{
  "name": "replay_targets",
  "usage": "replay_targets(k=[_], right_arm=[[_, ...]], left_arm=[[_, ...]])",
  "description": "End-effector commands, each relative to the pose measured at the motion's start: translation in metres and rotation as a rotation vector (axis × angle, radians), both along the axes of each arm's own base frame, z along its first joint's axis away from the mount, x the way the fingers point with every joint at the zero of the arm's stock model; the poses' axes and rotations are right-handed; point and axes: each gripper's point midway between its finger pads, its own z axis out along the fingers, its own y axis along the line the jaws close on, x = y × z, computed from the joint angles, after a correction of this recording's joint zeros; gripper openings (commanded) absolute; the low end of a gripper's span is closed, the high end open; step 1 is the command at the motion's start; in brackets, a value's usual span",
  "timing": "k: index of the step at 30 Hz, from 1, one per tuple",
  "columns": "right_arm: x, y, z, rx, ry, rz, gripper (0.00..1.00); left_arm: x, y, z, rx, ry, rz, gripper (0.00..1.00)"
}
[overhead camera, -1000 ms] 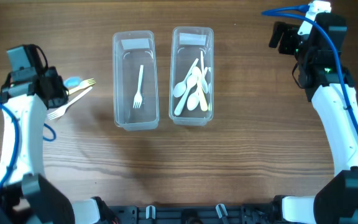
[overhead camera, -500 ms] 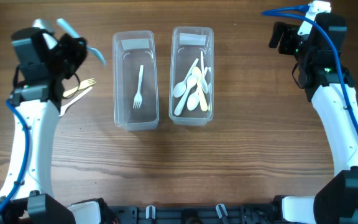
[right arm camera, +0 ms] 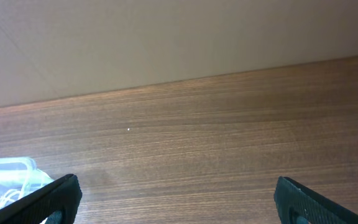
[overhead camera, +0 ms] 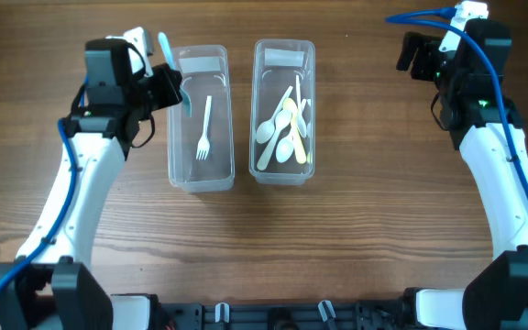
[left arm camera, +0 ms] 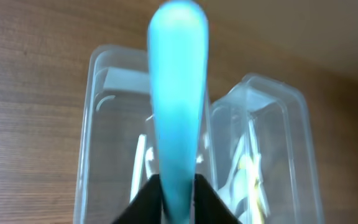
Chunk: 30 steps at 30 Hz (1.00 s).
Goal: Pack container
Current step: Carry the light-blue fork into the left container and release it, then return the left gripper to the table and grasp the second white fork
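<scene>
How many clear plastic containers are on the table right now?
2. The left container holds a single white fork. The right container stands just beside it and holds a pile of spoons. Nothing suggests a hidden third.

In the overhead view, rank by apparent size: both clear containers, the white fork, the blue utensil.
1. left container and right container: alike.
2. white fork and blue utensil: not rankable; the left claw covers the utensil's middle and holds it nearer the camera.

Brown wood-grain table (overhead camera: 337, 238), evenly lit
</scene>
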Motion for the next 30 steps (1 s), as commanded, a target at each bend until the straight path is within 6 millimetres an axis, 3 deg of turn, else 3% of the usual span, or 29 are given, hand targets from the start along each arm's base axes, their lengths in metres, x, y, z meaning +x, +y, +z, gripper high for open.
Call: replay_targets(k=[1, 3, 8, 12, 13, 14, 15, 18, 21, 26, 30], right_arm=[[-0.001, -0.004, 0.008, -0.014, -0.017, -0.013, 1.0], [-0.001, -0.004, 0.008, -0.014, -0.017, -0.013, 1.0], [-0.001, -0.004, 0.008, -0.014, -0.017, -0.013, 1.0], [-0.001, -0.004, 0.008, -0.014, -0.017, -0.013, 1.0], [-0.001, -0.004, 0.008, -0.014, -0.017, -0.013, 1.0], [-0.001, -0.004, 0.008, -0.015, -0.017, -0.013, 1.0], [-0.001, -0.004, 0.008, -0.014, -0.017, -0.013, 1.0], [-0.001, -0.004, 0.008, -0.014, -0.017, -0.013, 1.0], [-0.001, -0.004, 0.008, -0.014, -0.017, -0.013, 1.0], [-0.001, -0.004, 0.008, -0.015, -0.017, -0.013, 1.0], [-0.001, -0.004, 0.008, -0.015, -0.017, -0.013, 1.0]], left_arm=[[-0.001, -0.002, -0.01, 0.03, 0.019, -0.014, 0.63], [0.0, -0.002, -0.009, 0.03, 0.015, -0.014, 0.77], [0.005, 0.006, 0.001, 0.032, -0.02, 0.02, 0.78], [0.005, 0.056, 0.002, -0.076, 0.045, 0.388, 0.7], [0.0, 0.071, -0.002, -0.122, 0.082, 0.509, 0.61], [-0.017, 0.096, -0.015, -0.221, 0.174, 0.751, 0.49], [-0.032, 0.112, -0.026, -0.286, 0.242, 0.925, 0.49], [-0.058, 0.138, -0.041, -0.351, 0.325, 1.174, 0.64], [-0.075, 0.16, -0.048, -0.309, 0.345, 1.278, 0.88], [-0.095, 0.184, -0.057, -0.267, 0.364, 1.425, 0.93], [-0.101, 0.185, -0.071, -0.288, 0.414, 1.503, 1.0]])
